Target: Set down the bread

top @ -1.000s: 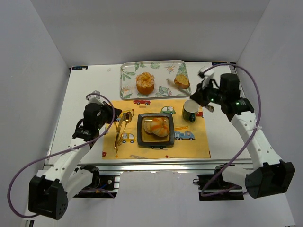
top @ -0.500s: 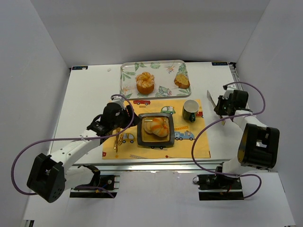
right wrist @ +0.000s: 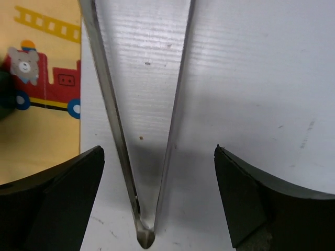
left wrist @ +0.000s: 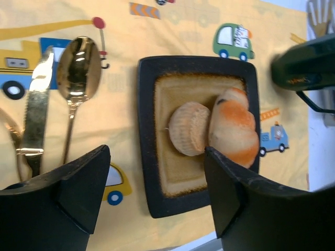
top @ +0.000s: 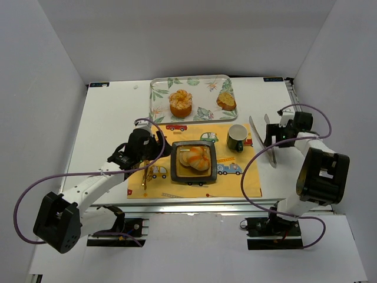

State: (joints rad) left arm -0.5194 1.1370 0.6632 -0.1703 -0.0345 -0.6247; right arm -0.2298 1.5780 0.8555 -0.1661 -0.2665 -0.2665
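- Left fingers are spread wide and grip nothing; the left gripper hovers over the yellow placemat.
- Just ahead of them, nearer the right-hand finger, the orange-topped bread lies on the black square plate, touching a pale round bun.
- Beyond the left-hand finger lie a spoon and a knife.
- Right fingers are released too; the right gripper straddles metal tongs lying on the white table, hinge between the fingers, arms pointing away.
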